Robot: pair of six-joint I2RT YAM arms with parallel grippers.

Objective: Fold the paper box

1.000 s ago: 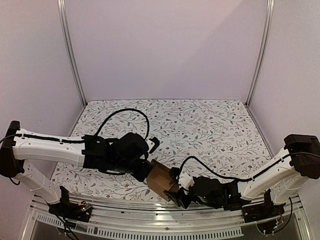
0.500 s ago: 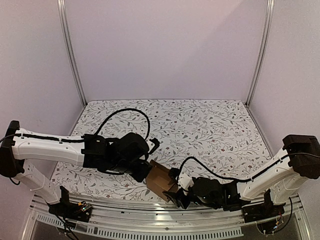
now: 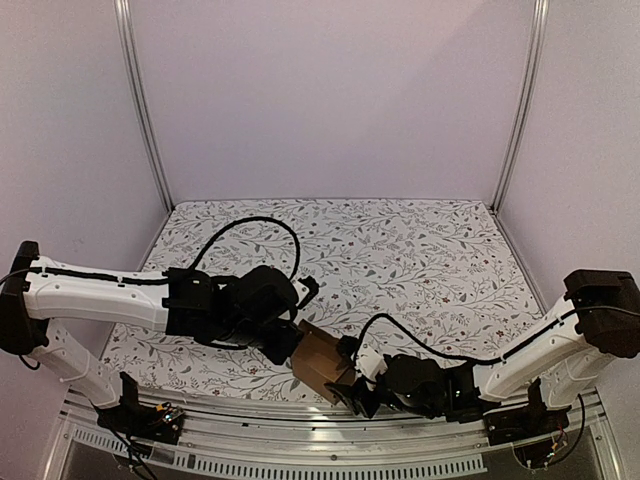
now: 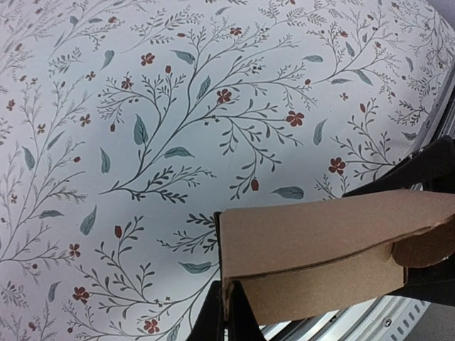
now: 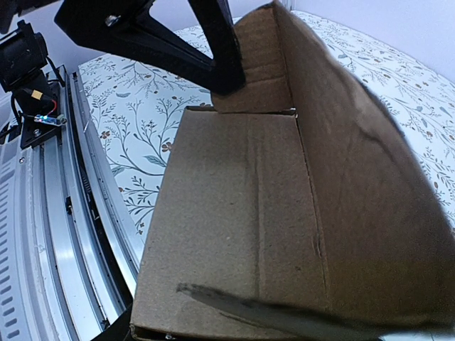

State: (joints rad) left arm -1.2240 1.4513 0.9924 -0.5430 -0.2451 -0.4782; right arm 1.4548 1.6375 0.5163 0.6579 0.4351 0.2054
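The paper box (image 3: pixel 322 362) is a brown cardboard box, partly formed and held above the table's near edge between both arms. My left gripper (image 3: pixel 293 346) is shut on the box's left corner edge; in the left wrist view its fingertips (image 4: pixel 229 312) pinch the wall of the box (image 4: pixel 320 245). My right gripper (image 3: pixel 352 386) meets the box's near right end. In the right wrist view the open inside of the box (image 5: pixel 242 227) fills the frame, with a blurred cardboard flap lying across its floor panel. The left gripper's black fingers (image 5: pixel 206 50) show at the far wall.
The floral tablecloth (image 3: pixel 400 250) covers the table behind the box. The metal rail (image 3: pixel 300 440) of the arm mount runs along the near edge, just below the box. White side walls and upright posts (image 3: pixel 145 110) close in the workspace.
The right arm's wrist has barely moved. The box and left gripper have barely moved.
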